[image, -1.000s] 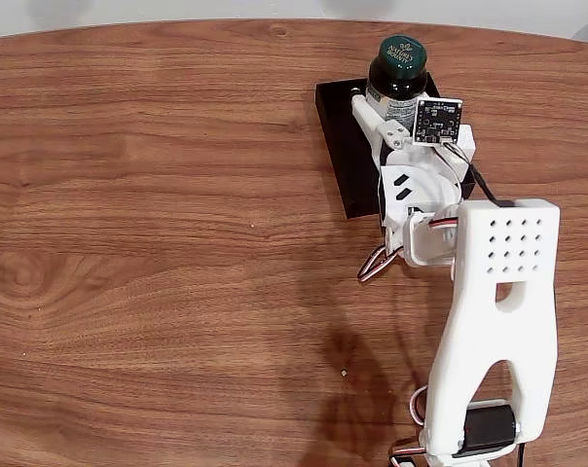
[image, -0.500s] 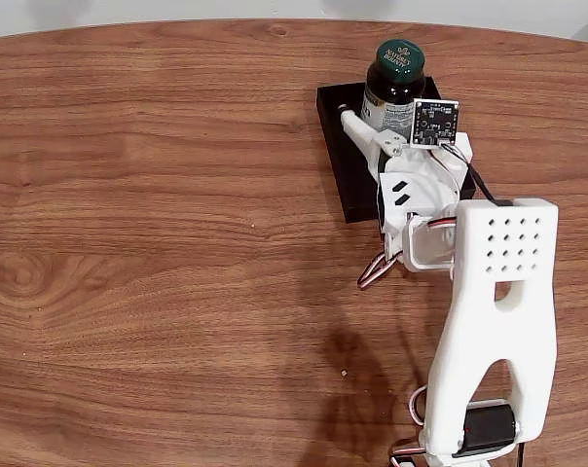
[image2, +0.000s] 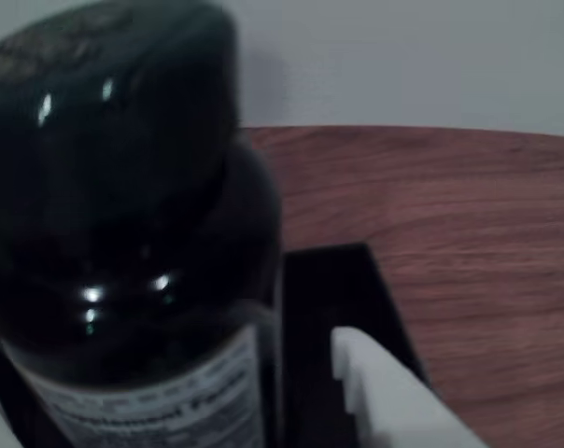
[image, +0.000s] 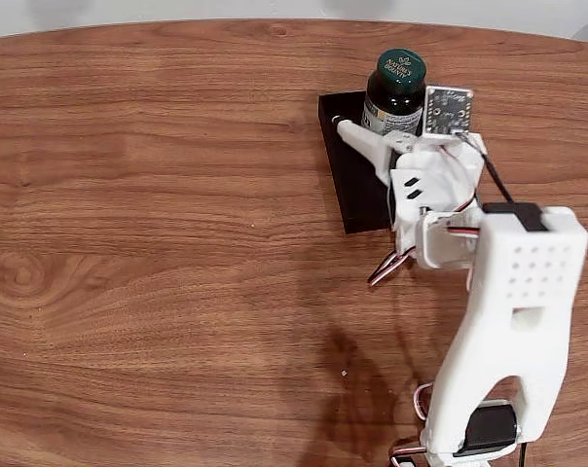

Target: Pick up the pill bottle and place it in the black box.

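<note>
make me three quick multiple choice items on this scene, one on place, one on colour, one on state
1. Where is the bottle?
A. at the table's near left corner
B. over the far end of the black box
C. beside the arm's base

2. What colour is the bottle's cap?
A. white
B. red
C. dark green

3. How does the bottle stand?
A. upright
B. lying on its side
C. upside down

Answers:
1 B, the fixed view shows it within the box's far end, between the fingers of the end effector.
2 C, the cap shows dark green from above.
3 A, the cap faces up in the fixed view and sits above the label in the wrist view.
</note>
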Controlling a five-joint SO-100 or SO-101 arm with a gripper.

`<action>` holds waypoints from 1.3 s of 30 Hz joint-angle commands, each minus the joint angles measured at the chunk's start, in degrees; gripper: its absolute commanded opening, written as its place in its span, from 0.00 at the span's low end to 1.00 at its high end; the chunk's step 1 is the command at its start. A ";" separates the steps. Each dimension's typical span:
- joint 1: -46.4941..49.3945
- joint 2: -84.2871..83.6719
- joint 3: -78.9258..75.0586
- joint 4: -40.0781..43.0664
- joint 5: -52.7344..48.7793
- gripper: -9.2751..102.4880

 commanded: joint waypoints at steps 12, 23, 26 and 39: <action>3.25 37.97 19.16 12.83 3.52 0.49; 1.32 68.91 33.13 44.65 1.41 0.46; 0.44 75.59 34.37 52.91 0.44 0.45; 1.32 96.59 43.42 73.30 -5.45 0.40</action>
